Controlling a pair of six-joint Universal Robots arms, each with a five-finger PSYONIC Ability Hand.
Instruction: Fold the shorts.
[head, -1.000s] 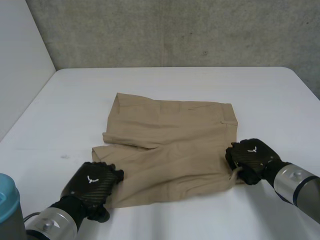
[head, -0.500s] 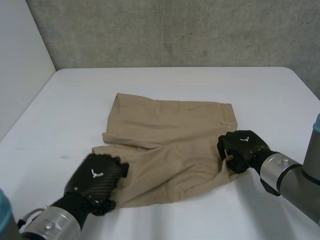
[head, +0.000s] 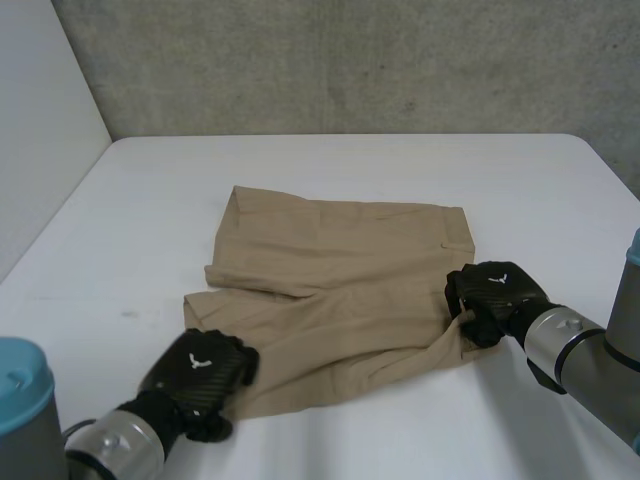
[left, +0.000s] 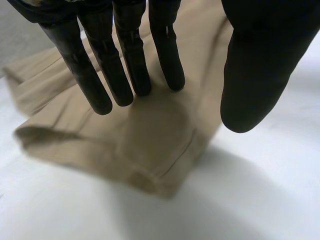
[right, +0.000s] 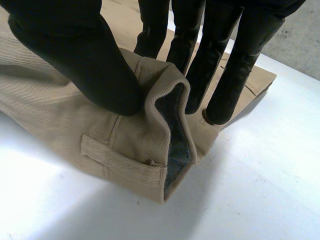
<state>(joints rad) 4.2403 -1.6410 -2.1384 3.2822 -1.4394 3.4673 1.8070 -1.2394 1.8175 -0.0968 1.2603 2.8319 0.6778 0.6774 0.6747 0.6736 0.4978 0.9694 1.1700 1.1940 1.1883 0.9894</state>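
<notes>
Head view: the tan shorts (head: 340, 285) lie spread flat in the middle of the white worktop (head: 350, 165), waistband to the right and leg openings to the left, with one leg far and one near. A grey concrete wall (head: 350, 60) stands beyond the far edge.

The left robot hand (head: 200, 368) sits on the near left corner of the shorts, at the hem of the near leg. In the left wrist view its fingers (left: 125, 65) are straight and rest on top of the cloth just inside the hem (left: 150, 182). The thumb (left: 255, 75) stands well apart from them, out past the cloth edge over bare worktop, so this hand grips nothing.

The right robot hand (head: 495, 295) is at the near right corner, on the waistband. In the right wrist view the thumb (right: 85, 60) presses the waistband (right: 160, 95) towards the fingers (right: 230, 75), and the cloth is rucked up into a raised fold pinched between them, showing its grey inner face. A belt loop (right: 122, 161) lies just beside the thumb, on the side of the raised fold.
</notes>
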